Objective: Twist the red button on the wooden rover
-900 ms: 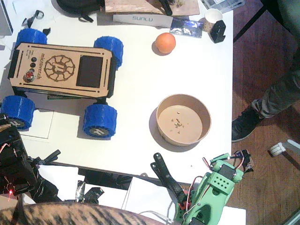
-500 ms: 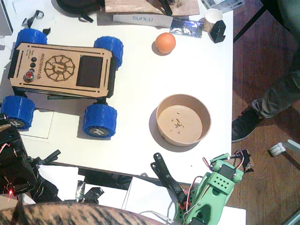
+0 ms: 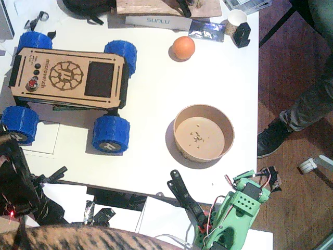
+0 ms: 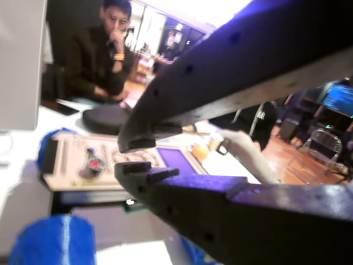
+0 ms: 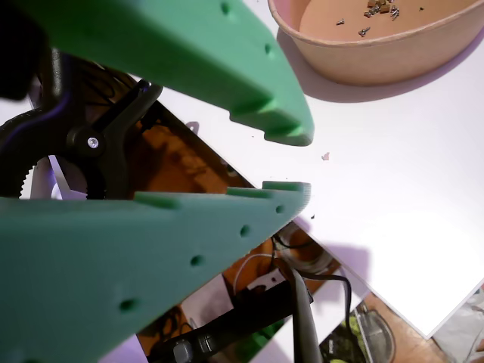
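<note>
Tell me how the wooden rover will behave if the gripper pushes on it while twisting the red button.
The wooden rover stands on four chunky blue wheels, so a sideways push may roll it. The red button sits near one end of the deck, so pressing there might pivot it. The flat plywood deck looks stiff.

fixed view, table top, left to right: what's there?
red button → wooden rover, gear emblem then dark panel → orange ball → brown bowl → small black holder at the table's right edge.
</note>
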Robot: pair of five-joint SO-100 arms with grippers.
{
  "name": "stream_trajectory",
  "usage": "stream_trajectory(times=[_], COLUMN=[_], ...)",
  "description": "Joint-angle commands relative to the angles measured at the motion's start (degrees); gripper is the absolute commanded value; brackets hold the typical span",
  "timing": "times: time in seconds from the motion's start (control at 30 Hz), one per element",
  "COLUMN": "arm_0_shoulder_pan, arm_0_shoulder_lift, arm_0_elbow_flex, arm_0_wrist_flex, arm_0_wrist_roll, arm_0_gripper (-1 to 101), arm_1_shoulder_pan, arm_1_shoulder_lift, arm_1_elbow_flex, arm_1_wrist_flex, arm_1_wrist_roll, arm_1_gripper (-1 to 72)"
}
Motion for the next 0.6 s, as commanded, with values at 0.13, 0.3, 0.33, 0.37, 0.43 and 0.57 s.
stream_trajectory(times=[0.13, 0.3, 0.33, 0.37, 0.43, 0.57], arm_0_shoulder_pan=[0.0, 0.0, 0.1, 0.1, 1.1, 7.6], arm_0_shoulder_lift=[-18.5, -30.8, -33.3, -35.7, -39.8, -46.1], arm_0_elbow_flex=[-0.9, -0.9, -0.9, -0.9, -0.9, -0.9], arm_0_wrist_flex=[-14.9, -20.3, -21.6, -22.9, -25.4, -26.0], arm_0_wrist_roll=[0.5, 0.5, 0.5, 0.5, 0.5, 0.5], arm_0_gripper=[5, 7, 8, 8, 9, 10], arm_1_shoulder_pan=[-0.3, -0.3, -0.3, -0.3, -0.3, -0.3], arm_1_shoulder_lift=[0.1, 0.1, 0.1, 0.1, 0.1, 0.1], arm_1_elbow_flex=[-0.3, -0.3, -0.3, -0.3, -0.3, -0.3], arm_1_wrist_flex=[0.6, 0.6, 0.6, 0.6, 0.6, 0.6], arm_1_wrist_roll=[-0.7, -0.7, -0.7, -0.7, -0.7, -0.7], arm_1_gripper=[2.5, 2.5, 2.5, 2.5, 2.5, 2.5])
